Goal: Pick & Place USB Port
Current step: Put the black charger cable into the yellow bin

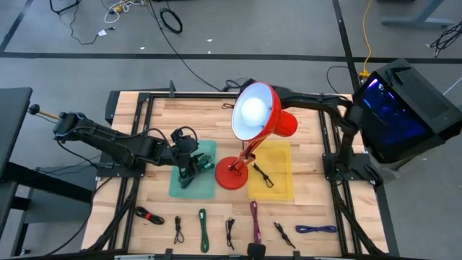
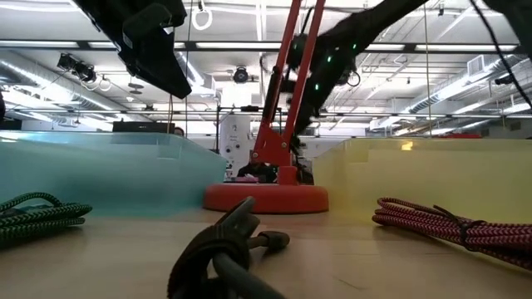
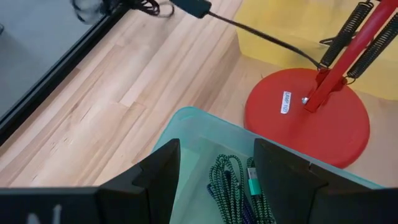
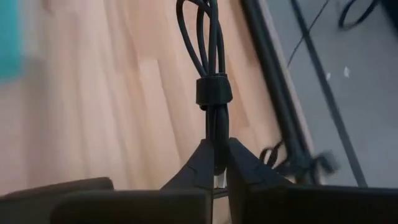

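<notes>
Sorting in progress at a slatted wooden worktable (image 1: 159, 123): the left gripper (image 3: 214, 171) hovers with fingers spread and empty over the translucent teal plastic tray (image 1: 193, 189), where a coiled green braided USB cable (image 3: 230, 186) already lies. The right gripper (image 4: 214, 163), largely hidden from above behind the red desk lamp's shade (image 1: 254, 112), is clenched on a bundled black cable (image 4: 208, 56) strapped with a tie, held clear of the table. Another black cable (image 1: 261, 175) rests in the yellow plastic tray (image 1: 278, 189) to the right of the lamp's round base (image 1: 232, 175). Judging by the row of coiled cables (image 1: 254, 220) lined along the near edge, most of the work remains: at least three appear placed, one is in hand, and about seven await pickup.
</notes>
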`<move>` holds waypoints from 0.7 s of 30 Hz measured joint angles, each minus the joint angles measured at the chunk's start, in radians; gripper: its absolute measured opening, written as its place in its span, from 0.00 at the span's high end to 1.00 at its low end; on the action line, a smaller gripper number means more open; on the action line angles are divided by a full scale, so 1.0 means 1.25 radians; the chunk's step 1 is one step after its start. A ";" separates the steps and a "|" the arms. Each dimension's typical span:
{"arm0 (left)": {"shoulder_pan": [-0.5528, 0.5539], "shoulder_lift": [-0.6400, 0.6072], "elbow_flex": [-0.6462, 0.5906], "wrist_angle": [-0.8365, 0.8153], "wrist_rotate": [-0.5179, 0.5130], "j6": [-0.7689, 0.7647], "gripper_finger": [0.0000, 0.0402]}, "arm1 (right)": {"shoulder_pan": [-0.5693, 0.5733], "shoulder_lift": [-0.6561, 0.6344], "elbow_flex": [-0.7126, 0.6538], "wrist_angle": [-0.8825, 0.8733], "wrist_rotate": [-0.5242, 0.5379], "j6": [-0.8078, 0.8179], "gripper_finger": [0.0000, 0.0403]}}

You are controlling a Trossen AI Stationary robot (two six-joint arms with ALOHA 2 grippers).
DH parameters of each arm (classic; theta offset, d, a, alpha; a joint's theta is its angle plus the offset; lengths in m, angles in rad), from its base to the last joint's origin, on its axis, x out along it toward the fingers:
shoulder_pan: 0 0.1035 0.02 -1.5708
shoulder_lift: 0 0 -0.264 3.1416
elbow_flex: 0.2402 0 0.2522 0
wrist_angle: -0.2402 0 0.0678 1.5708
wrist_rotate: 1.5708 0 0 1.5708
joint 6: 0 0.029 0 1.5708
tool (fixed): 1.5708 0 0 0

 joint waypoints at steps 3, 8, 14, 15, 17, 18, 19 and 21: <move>0.000 0.000 0.000 0.000 -0.001 0.000 0.47 | 0.019 -0.053 0.000 -0.003 0.000 0.023 0.97; 0.000 0.000 0.000 0.000 -0.004 0.000 0.47 | 0.050 -0.132 0.000 0.019 0.031 0.036 0.98; 0.000 0.000 0.000 0.001 -0.003 -0.007 0.47 | 0.051 -0.137 0.001 0.065 0.063 0.071 0.98; -0.001 0.000 0.000 0.001 -0.002 -0.012 0.47 | 0.051 -0.125 0.002 0.065 0.059 0.073 0.98; -0.001 0.000 0.000 0.001 0.002 -0.015 0.48 | 0.047 -0.090 0.001 0.057 0.049 0.077 0.98; -0.001 0.000 0.000 0.000 0.002 -0.015 0.48 | 0.047 -0.074 0.001 0.066 0.052 0.077 0.98; -0.001 0.000 0.000 -0.001 0.003 -0.015 0.47 | 0.047 -0.057 0.001 0.074 0.050 0.077 0.98; -0.001 0.000 0.000 -0.002 0.003 -0.015 0.48 | 0.045 -0.026 0.001 0.101 0.046 0.076 0.98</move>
